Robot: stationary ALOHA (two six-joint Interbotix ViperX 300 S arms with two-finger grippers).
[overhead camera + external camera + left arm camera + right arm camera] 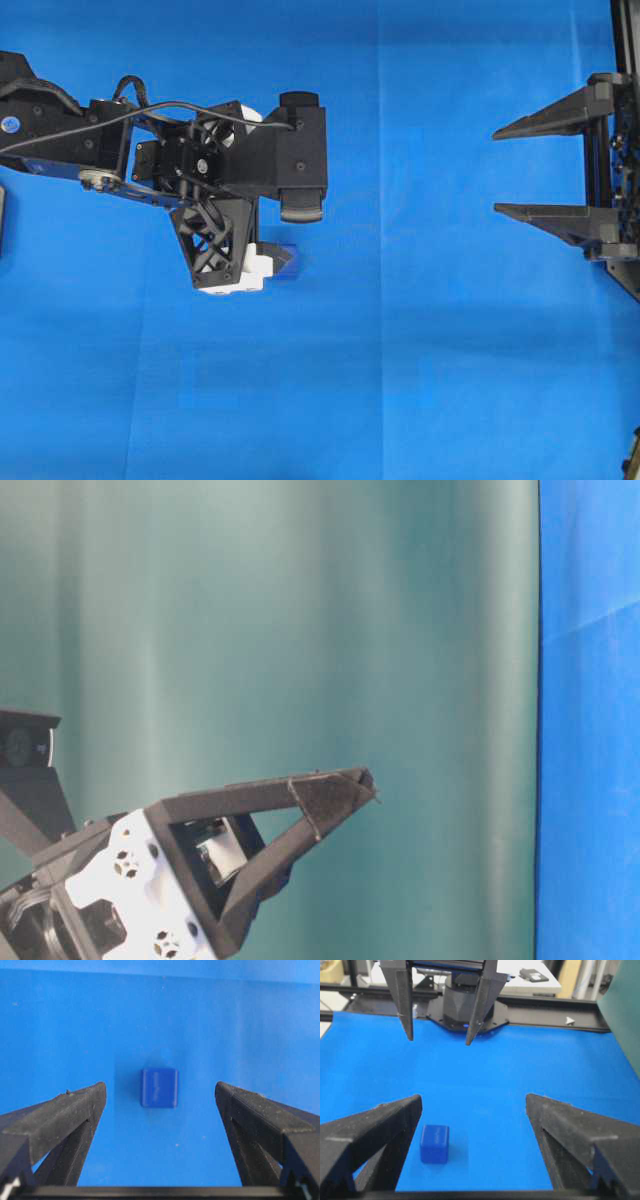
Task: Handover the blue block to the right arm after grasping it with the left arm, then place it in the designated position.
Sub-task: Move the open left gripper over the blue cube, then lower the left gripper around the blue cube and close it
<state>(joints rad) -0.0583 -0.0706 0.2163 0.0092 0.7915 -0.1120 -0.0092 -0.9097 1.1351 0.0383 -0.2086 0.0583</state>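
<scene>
Left wrist view shows your left hand (160, 1105) spread wide, the blue block (159, 1088) centred on the blue cloth (225, 1020) between its fingers. Grasping step: descend, close. Right hand (545, 168) waits open.

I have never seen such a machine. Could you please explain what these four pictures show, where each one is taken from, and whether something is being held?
These are two black robot arms working over a blue cloth. The overhead view shows the left arm and, at the far edge, the right gripper. The table-level view shows one gripper from the side. The other two come from cameras on the wrists, each looking out between its own two fingers. A small blue block lies on the cloth, and the left gripper hangs above it with its fingers on both sides, not touching. Both grippers are open; nothing is held.
</scene>
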